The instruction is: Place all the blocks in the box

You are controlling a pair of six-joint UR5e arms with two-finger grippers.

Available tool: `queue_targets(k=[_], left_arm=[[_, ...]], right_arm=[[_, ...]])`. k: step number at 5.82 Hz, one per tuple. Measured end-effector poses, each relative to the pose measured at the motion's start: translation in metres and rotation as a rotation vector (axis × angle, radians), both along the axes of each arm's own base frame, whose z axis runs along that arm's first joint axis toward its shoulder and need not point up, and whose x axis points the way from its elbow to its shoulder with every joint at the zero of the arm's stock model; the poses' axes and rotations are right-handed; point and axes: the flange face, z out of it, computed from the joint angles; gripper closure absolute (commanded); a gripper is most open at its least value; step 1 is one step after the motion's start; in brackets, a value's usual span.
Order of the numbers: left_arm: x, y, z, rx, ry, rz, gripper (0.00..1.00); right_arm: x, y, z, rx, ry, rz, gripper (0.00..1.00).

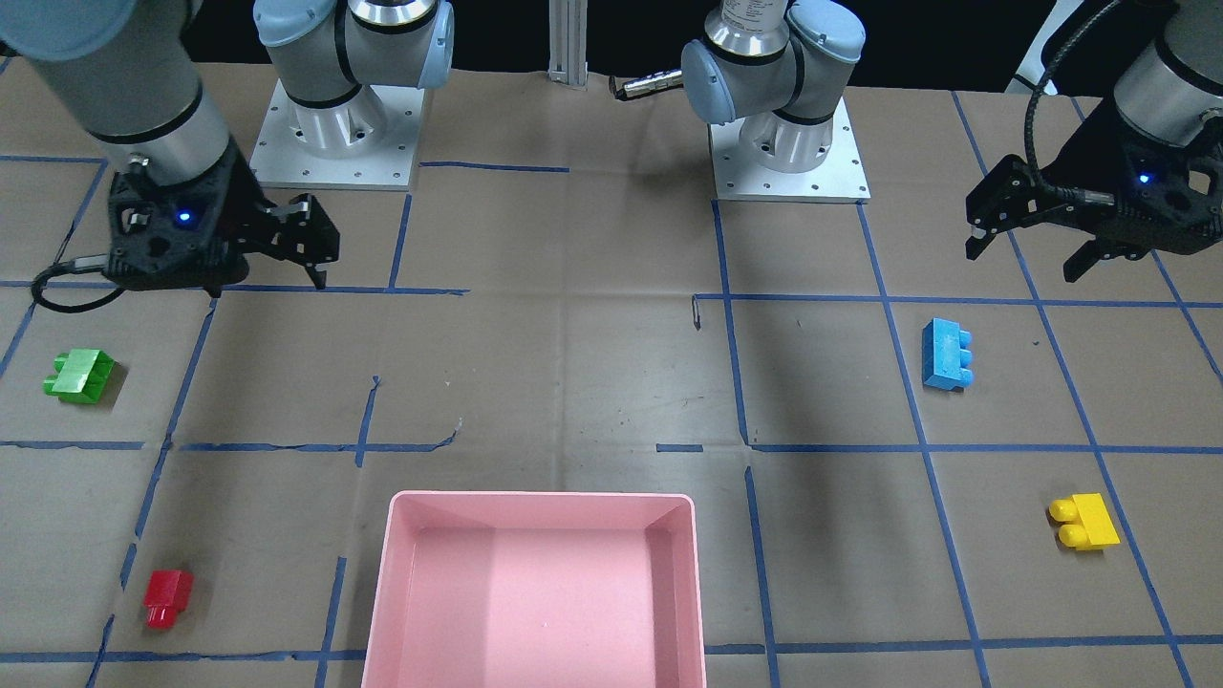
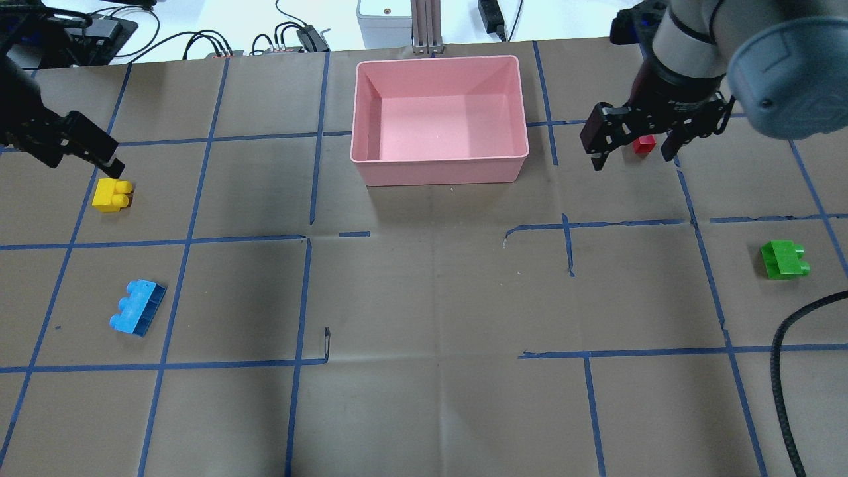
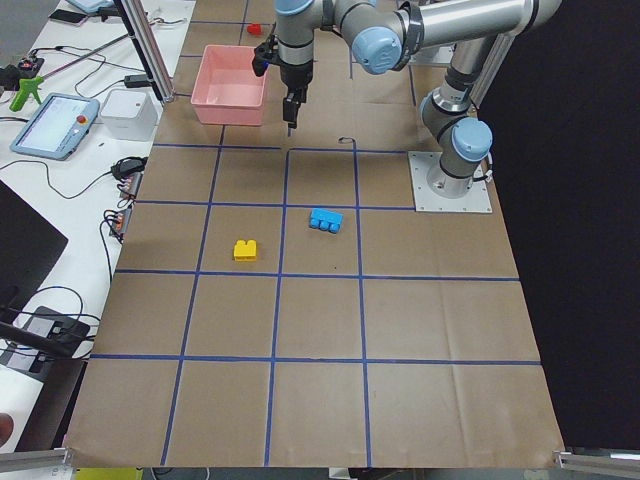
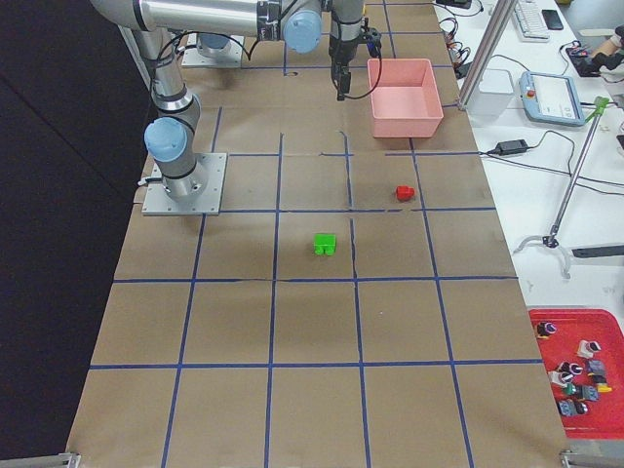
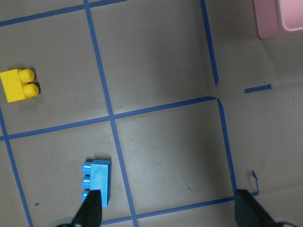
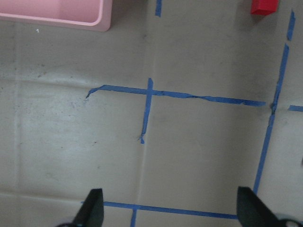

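In the front view, the left gripper [image 1: 1024, 260], upper right, and the right gripper [image 1: 268, 283], upper left, are released and empty. The green block [image 1: 79, 375], red block [image 1: 168, 594], blue block [image 1: 944, 354] and yellow block [image 1: 1087, 521] lie outside the box [image 1: 540, 497].

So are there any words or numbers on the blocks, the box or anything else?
No words or numbers can be read.
Green block, red block, blue block, yellow block: plain, no print shows.
Pink box: plain.
Sticker on the left arm: too blurred to read.
Tablet screen at the side: too small to read.
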Motion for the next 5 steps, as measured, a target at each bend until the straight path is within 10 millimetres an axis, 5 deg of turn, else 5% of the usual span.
queue_targets(k=[3,5], left_arm=[[0.092,0.066,-0.038,0.030,0.042,-0.076,0.01],[0.115,0.058,-0.064,0.029,0.052,0.074,0.01]], right_arm=[[-0.183,0.002,-0.009,0.007,-0.014,-0.063,0.00],[-0.256,0.014,-0.048,-0.023,-0.005,-0.112,0.00]])
